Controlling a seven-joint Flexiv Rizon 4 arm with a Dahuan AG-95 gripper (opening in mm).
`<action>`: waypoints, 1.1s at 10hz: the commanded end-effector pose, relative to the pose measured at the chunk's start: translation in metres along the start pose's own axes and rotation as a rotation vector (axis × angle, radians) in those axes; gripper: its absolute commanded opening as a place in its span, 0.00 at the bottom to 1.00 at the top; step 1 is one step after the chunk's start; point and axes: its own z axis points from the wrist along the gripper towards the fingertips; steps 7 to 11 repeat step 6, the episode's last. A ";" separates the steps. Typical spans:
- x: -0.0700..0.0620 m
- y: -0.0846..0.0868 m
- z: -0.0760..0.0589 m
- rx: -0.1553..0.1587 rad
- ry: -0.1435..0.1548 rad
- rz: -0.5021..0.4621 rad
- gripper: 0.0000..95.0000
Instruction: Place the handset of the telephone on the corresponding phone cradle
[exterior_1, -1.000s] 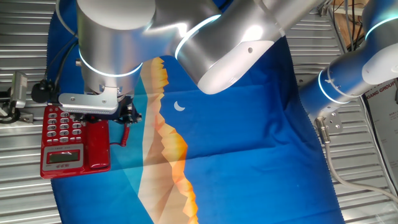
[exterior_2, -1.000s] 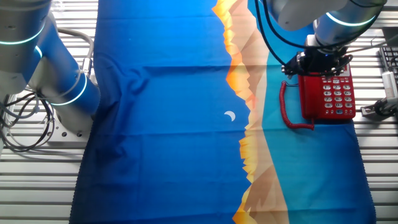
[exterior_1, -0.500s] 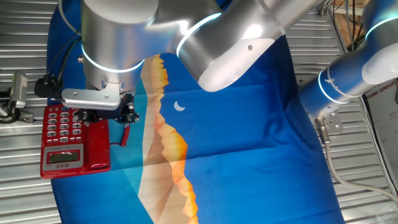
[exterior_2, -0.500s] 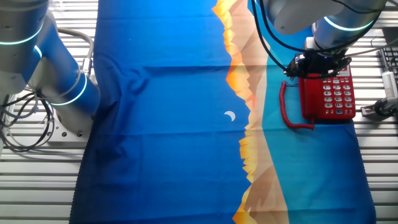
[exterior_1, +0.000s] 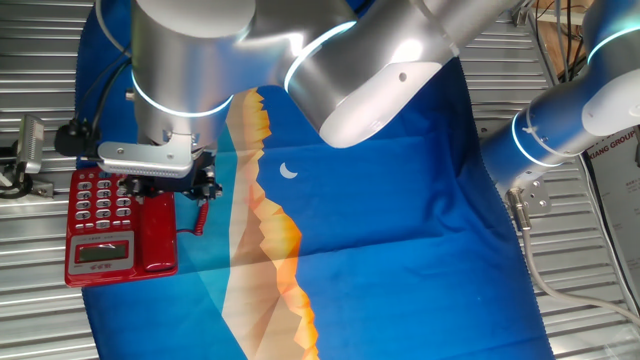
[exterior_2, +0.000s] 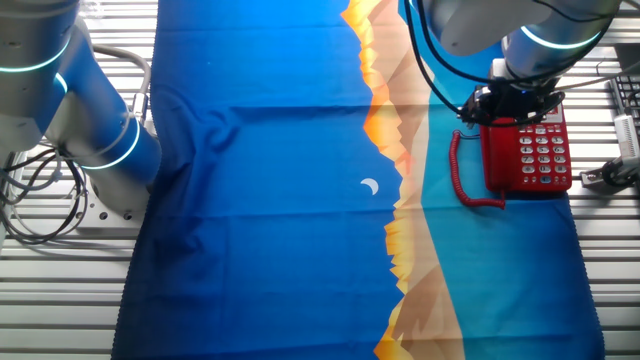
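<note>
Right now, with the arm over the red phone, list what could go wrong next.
1. The tool hangs low over the far end of the phone and hides one end of the handset; if it is not fully seated, letting go might leave it tilted.
2. The coiled cord loops on the cloth beside the phone and could tug the handset or snag as the arm lifts.

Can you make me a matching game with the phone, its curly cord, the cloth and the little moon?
Things:
1. telephone
2. coiled cord
3. cloth
4. moon shape

Descriptions:
A. white, printed on the cloth
B. blue with orange mountains
C. red with pale buttons
D. red and curly, lying beside the phone

Pairs: 1-C, 2-D, 3-B, 4-A
</note>
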 end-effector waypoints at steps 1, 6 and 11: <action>0.000 0.001 -0.001 -0.002 0.002 -0.010 0.80; 0.000 0.001 -0.001 0.002 -0.002 -0.012 0.80; 0.000 0.001 -0.001 0.002 -0.002 -0.012 0.80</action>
